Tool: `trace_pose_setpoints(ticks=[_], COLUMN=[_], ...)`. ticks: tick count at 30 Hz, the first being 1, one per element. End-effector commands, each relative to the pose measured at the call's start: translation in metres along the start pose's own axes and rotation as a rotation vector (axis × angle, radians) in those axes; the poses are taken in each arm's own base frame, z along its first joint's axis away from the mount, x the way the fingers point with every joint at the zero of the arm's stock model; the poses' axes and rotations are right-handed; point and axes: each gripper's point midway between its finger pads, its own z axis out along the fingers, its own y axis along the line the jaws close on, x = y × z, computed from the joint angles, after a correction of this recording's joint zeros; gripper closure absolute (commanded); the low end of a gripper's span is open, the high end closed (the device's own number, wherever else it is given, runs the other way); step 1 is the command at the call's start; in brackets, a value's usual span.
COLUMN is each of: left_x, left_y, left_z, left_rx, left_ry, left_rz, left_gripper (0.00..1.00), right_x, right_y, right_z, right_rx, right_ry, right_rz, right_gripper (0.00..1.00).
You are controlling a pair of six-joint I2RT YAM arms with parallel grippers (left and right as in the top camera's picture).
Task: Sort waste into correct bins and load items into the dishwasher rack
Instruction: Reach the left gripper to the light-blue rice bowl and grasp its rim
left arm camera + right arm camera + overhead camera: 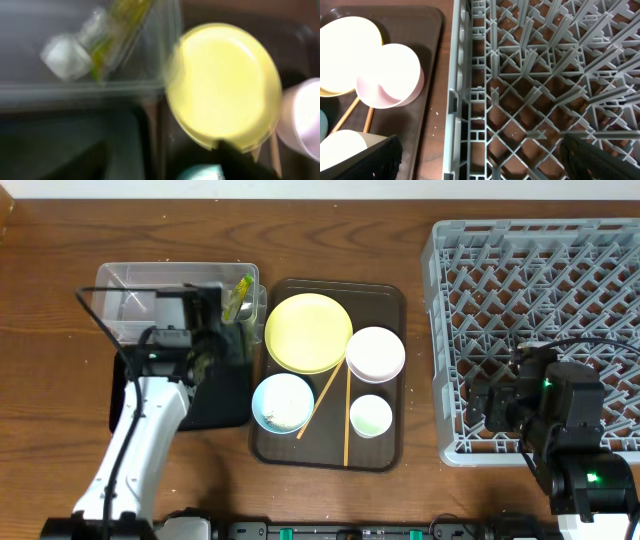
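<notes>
The snack wrapper (240, 295) leans inside the clear tub (150, 305) at its right end; the blurred left wrist view shows the wrapper (117, 35) beside a white tissue (65, 55). My left gripper (215, 345) is open and empty over the black tray (225, 395), next to the tub. The yellow plate (308, 332), white bowl (375, 353), light blue bowl (282, 402), green cup (371, 416) and two chopsticks (347, 415) lie on the brown tray. My right gripper (485, 165) is wide open and empty over the left edge of the grey rack (540, 310).
The brown serving tray (390, 295) sits between the bins and the rack. The blue bowl holds pale specks. The right wrist view shows the white bowl (390, 75), the plate (345, 50) and the rack wall (462, 95). Bare wooden table surrounds everything.
</notes>
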Motion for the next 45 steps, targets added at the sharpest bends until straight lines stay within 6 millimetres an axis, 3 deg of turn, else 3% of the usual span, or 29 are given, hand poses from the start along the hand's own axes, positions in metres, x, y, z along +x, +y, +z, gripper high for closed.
trace_pose_setpoints(ticks=[1, 11, 15, 20, 26, 31, 32, 34, 39, 45], left_x=[0.011, 0.064, 0.079, 0.103, 0.134, 0.140, 0.140, 0.139, 0.139, 0.148], left_y=[-0.026, -0.100, -0.116, -0.121, -0.121, -0.112, -0.113, -0.113, -0.113, -0.107], left_z=[-0.014, -0.012, -0.004, 0.017, 0.046, 0.059, 0.060, 0.062, 0.062, 0.064], left_rx=[0.049, 0.147, 0.147, 0.083, 0.022, -0.027, -0.027, -0.025, -0.025, -0.040], left_ry=[0.026, 0.199, 0.239, 0.312, 0.417, 0.436, 0.435, 0.432, 0.432, 0.446], left_rz=[-0.039, -0.006, 0.058, 0.130, 0.169, 0.175, 0.176, 0.175, 0.176, 0.159], left_gripper=[0.18, 0.15, 0.16, 0.17, 0.33, 0.43, 0.51, 0.59, 0.65, 0.65], right_x=[-0.006, -0.005, -0.005, -0.005, -0.005, -0.005, -0.005, -0.005, -0.005, -0.004], right_y=[0.004, 0.004, 0.004, 0.004, 0.004, 0.004, 0.004, 0.004, 0.004, 0.004], right_z=[-0.004, -0.004, -0.004, -0.004, -0.004, -0.004, -0.004, -0.004, -0.004, -0.004], right_rx=[-0.012, -0.011, -0.011, -0.011, -0.011, -0.011, -0.011, -0.011, -0.011, -0.011], right_ry=[-0.017, -0.011, -0.012, -0.012, -0.012, -0.012, -0.012, -0.012, -0.012, -0.009], right_rz=[-0.006, -0.005, -0.005, -0.005, -0.005, -0.005, -0.005, -0.005, -0.005, -0.005], right_gripper=[0.01, 0.01, 0.01, 0.01, 0.01, 0.01, 0.01, 0.01, 0.01, 0.01])
